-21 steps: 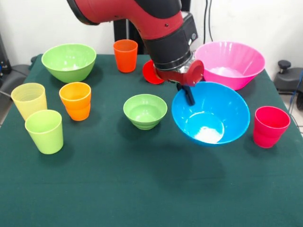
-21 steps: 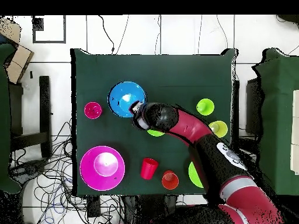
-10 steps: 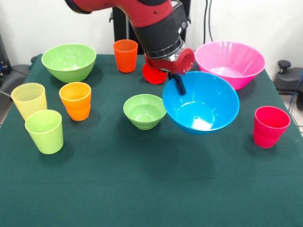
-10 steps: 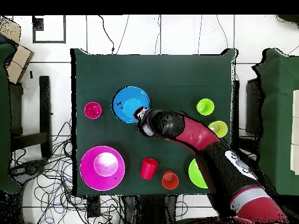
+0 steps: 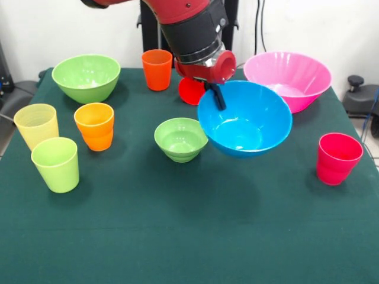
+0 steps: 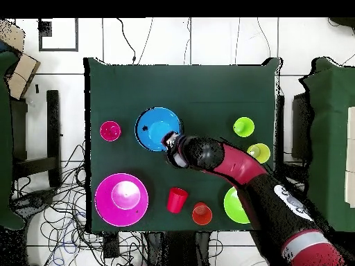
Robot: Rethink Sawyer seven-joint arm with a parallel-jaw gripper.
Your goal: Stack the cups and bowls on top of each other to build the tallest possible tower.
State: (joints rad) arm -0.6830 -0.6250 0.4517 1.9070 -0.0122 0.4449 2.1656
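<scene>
Jaws [image 5: 216,94] pinching the blue bowl's [image 5: 246,121] rim, lifted off the worktop [image 5: 177,225]; nothing stacked, the whole tower left.

Green-clothed table [image 5: 177,236] against a white wall [image 5: 47,29].
Tangled black cables [image 6: 66,208] sprawl over the pale tiled floor [image 6: 208,41].

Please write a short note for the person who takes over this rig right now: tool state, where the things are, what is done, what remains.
Tool: shut on the blue bowl rim, bowl held above the table, tilted.
Small green bowl stands just beside it. Pink bowl and large green bowl are at the back corners.
Cups: yellow, lime, orange, second orange, pinkish-red upright; red cup lies on its side.
Done: nothing stacked.
Left: the whole tower.
</scene>
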